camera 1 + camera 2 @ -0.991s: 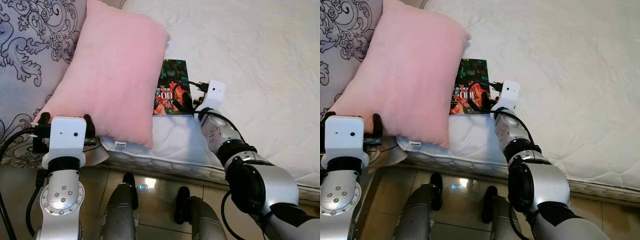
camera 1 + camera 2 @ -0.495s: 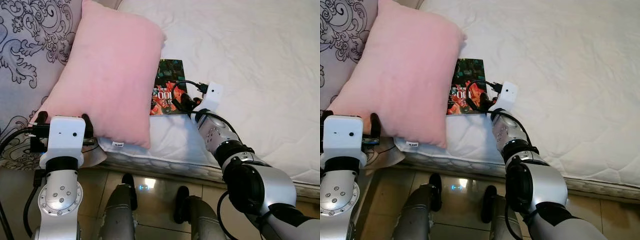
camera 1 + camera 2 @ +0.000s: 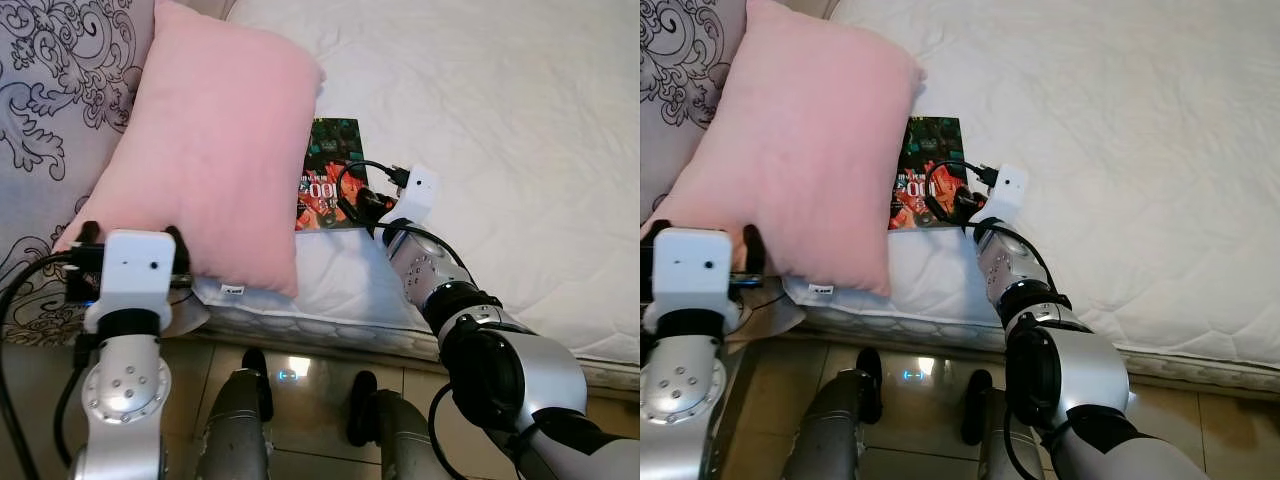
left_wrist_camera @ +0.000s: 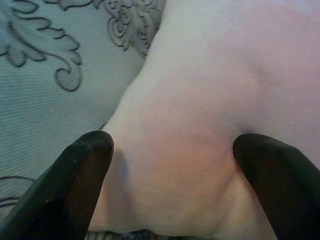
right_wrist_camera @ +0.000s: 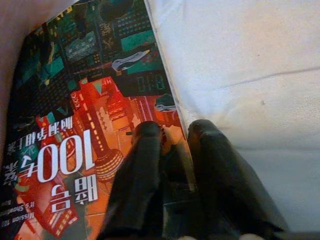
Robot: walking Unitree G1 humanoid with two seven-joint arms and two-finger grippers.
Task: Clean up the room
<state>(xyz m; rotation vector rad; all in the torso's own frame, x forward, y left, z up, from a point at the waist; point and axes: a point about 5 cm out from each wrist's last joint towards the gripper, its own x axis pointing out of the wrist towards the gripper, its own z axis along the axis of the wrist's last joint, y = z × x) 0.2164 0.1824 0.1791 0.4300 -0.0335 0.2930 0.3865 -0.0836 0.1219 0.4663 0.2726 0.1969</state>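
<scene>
Bed [image 3: 520, 130] with a white quilted mattress spreads before me; a grey patterned cover [image 3: 50, 90] lies at its left, and glossy tile floor [image 3: 310, 370] shows below. My left end effector [image 4: 165, 165] is open over the lower corner of the pink pillow [image 3: 215, 150], fingers spread on either side of it. My right end effector [image 5: 172, 145] rests nearly closed on the edge of the book [image 3: 325, 185], which lies flat on the mattress, partly under the pillow. Compared with a second ago, my right end effector has stayed at about the same place by the book's edge
</scene>
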